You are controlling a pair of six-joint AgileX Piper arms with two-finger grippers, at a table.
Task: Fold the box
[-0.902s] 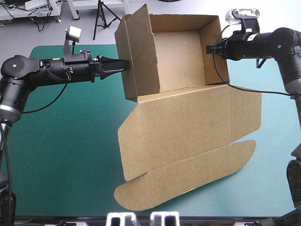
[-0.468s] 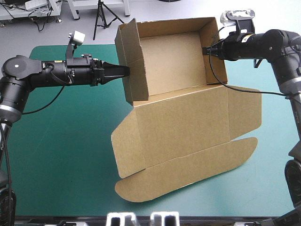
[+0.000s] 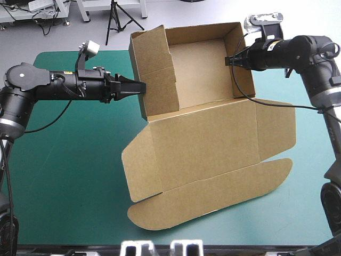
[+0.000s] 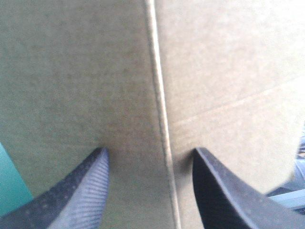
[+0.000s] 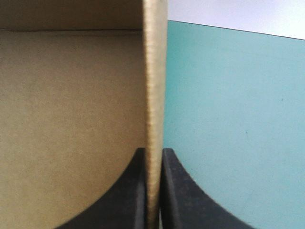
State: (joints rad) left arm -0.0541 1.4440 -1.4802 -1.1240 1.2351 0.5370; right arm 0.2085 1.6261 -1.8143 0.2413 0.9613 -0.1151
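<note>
The brown box (image 3: 202, 133) stands as an open tray at the table's far side, its lid lying flat toward the near edge. My left gripper (image 3: 141, 86) is open against the outside of the tray's left wall (image 4: 157, 95), its two black fingers (image 4: 81, 191) standing apart on that board. My right gripper (image 3: 230, 60) is shut on the box, pinching the upper edge of the right wall (image 5: 153, 119) between its fingers (image 5: 171, 191). The tray tilts, lifted off the teal-green cover (image 3: 80, 160).
The lid's rounded front flap (image 3: 213, 194) reaches close to the table's near edge. Teal-green cover shows to the left of the box and at the near right corner (image 3: 303, 202).
My left gripper, shut earlier, has opened against the left wall. The tray has swung a little to the left and the lid has slid the same way.
</note>
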